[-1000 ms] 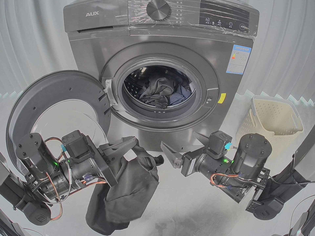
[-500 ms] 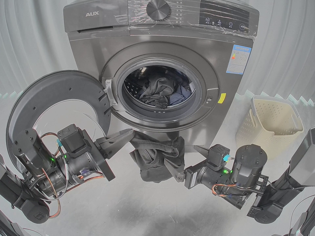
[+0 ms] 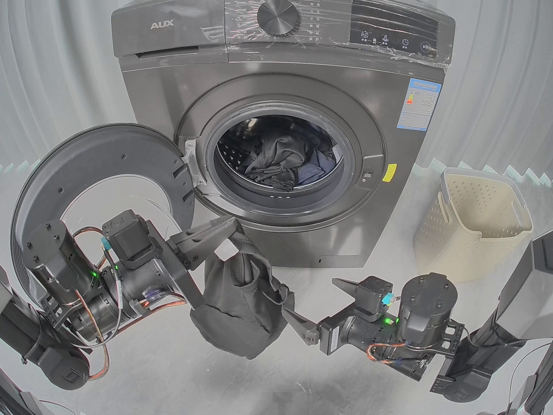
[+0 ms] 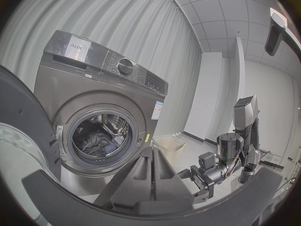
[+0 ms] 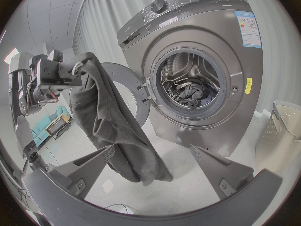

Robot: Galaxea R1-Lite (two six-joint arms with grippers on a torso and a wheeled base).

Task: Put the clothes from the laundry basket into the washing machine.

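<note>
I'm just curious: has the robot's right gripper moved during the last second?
Yes. The right gripper has sunk lower in the head view, farther below the washing machine door opening.

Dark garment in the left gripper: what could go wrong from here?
1. The left gripper pinches the dark garment only at its top; the bulk hangs below the drum opening, so it may slip or catch on the rim.
2. The open door stands close beside the left arm; a swing could strike it.
3. The open right gripper, beside the hanging cloth, might snag it.
</note>
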